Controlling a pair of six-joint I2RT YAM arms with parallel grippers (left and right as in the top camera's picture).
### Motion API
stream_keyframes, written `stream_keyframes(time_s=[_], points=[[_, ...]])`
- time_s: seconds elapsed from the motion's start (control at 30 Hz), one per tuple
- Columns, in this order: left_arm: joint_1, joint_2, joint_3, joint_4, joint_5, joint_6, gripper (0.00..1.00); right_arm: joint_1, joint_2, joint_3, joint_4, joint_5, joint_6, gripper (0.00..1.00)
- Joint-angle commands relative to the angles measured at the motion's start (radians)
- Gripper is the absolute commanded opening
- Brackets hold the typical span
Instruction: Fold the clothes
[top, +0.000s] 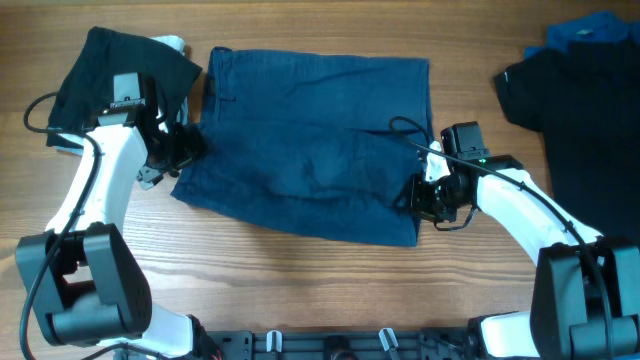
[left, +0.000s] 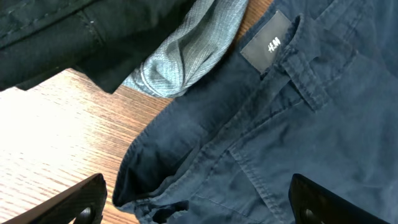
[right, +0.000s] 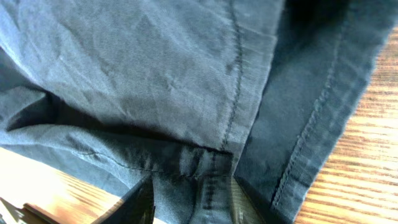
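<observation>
Over at the far left, a crumpled black cloth garment (top: 100, 60) lies on the brown wood-grain table (top: 300, 290). A pale blue-grey scrap of fabric (left: 193, 50) pokes out from under it, just beside the top left corner of the piece that matters. That piece is the dark navy denim-like rectangular garment (top: 310, 140), spread flat mid-table. The left gripper (top: 178, 150) hangs over its left edge near the waistband. From the wrist view its jaws stand wide apart, straddling the rumpled corner and holding nothing. Across on the right edge, the right gripper (right: 193, 202) has its jaws still partly open, closing around the stitched hem (so I do not read it as a real hold yet). Farther right, well apart, a second black garment (top: 580, 110) and a bright blue one (top: 590, 30) wait.

To my eye the fold has not begun. Doing it well means the left jaws should come down on both layers of that corner, clear of the pale fabric beside it, and close before either arm lifts. Then both ends ought to rise together and level, so the cloth does not skew, and be laid over with edges matched.
</observation>
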Motion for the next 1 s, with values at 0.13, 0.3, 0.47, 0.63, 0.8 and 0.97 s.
stream_keyframes(time_s=[0.13, 0.3, 0.47, 0.63, 0.8, 0.97], points=[[0.003, -0.013, -0.006, -0.002, 0.013, -0.006, 0.52, 0.007, -0.089, -0.002, 0.016, -0.065, -0.034, 0.04], [0.003, -0.013, -0.006, 0.0, 0.027, -0.006, 0.54, 0.007, -0.283, -0.003, -0.212, -0.035, 0.005, 0.04], [0.003, -0.013, -0.006, 0.009, 0.027, -0.006, 0.66, 0.007, -0.285, -0.008, -0.303, 0.134, 0.073, 0.12], [0.003, -0.013, -0.006, 0.016, 0.027, -0.006, 0.84, 0.007, -0.221, -0.045, -0.127, 0.175, 0.182, 0.43], [0.003, -0.013, -0.006, 0.018, 0.032, -0.006, 0.86, 0.007, -0.106, -0.144, 0.08, 0.085, 0.216, 0.43], [0.003, -0.013, -0.006, 0.018, 0.046, -0.006, 0.86, 0.007, -0.091, -0.162, 0.186, -0.004, 0.208, 0.42]])
